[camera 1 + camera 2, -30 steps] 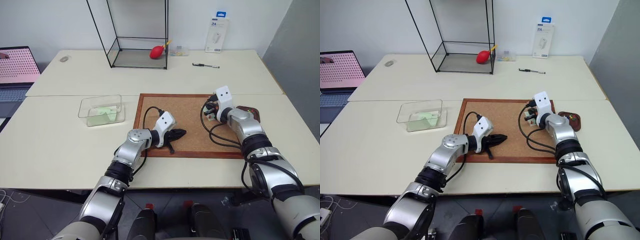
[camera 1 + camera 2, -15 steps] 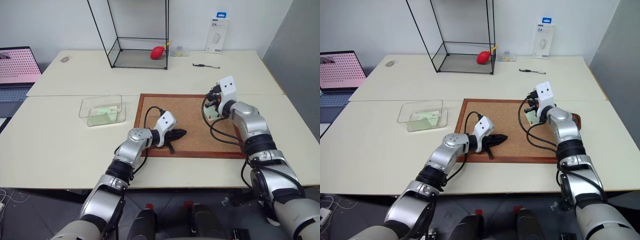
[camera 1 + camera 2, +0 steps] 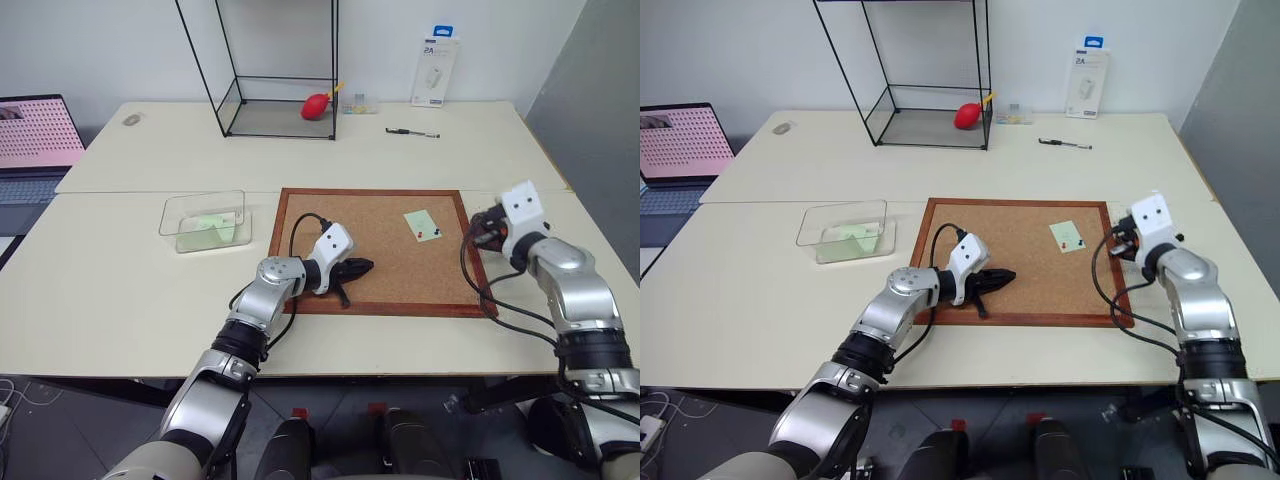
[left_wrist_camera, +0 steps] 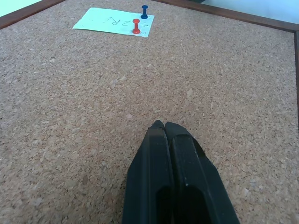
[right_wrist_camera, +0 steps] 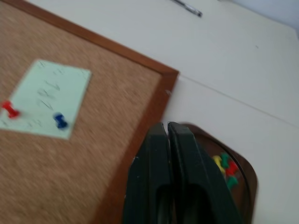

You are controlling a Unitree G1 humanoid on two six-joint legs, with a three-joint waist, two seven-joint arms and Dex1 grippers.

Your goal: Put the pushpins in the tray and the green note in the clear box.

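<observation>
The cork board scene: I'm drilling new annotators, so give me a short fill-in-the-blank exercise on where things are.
1. The green note lies on the ___, with the pushpins still in it.
2. The left gripper is ___, its tips over the cork.
3. A second pale green slip lies inside the ___.
4. The right gripper is shut above the tray, which holds red, green and ___ pins.

Missing words: cork board; shut; clear box; yellow
</observation>
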